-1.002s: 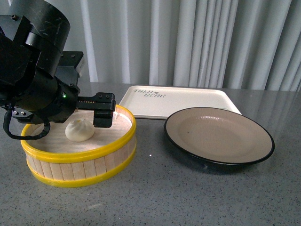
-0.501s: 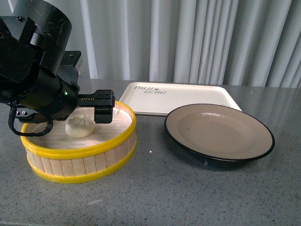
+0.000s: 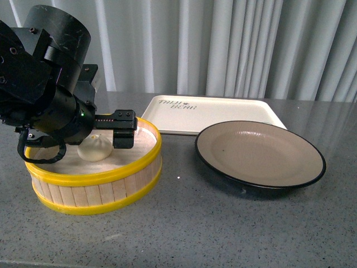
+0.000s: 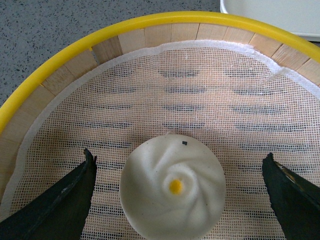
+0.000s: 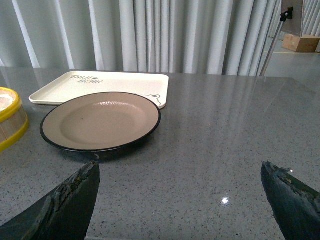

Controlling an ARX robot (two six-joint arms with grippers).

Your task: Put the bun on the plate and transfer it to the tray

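Note:
The cream-white bun [image 3: 92, 150] with a pleated top sits on the mesh liner inside the yellow-rimmed steamer basket [image 3: 95, 192]. My left gripper [image 3: 96, 143] hangs over it, open. In the left wrist view the bun [image 4: 172, 192] lies between the two black fingertips [image 4: 75, 192], with a gap on each side. The black-rimmed beige plate [image 3: 259, 159] lies right of the basket, with nothing on it. Behind it lies the cream tray [image 3: 223, 114] with dark lettering. My right gripper [image 5: 180, 167] is open above bare table, near the plate [image 5: 100, 120], and out of the front view.
Grey speckled tabletop [image 3: 212, 229] runs in front of the basket and plate. White curtains [image 3: 234, 44] close off the back. In the right wrist view the tray [image 5: 100, 82] lies behind the plate, and the basket's edge [image 5: 10, 125] shows beside it.
My left arm has shifted slightly over the basket and its wrist has turned a little. The bun stays on the liner between the open fingers. Plate and tray are as before.

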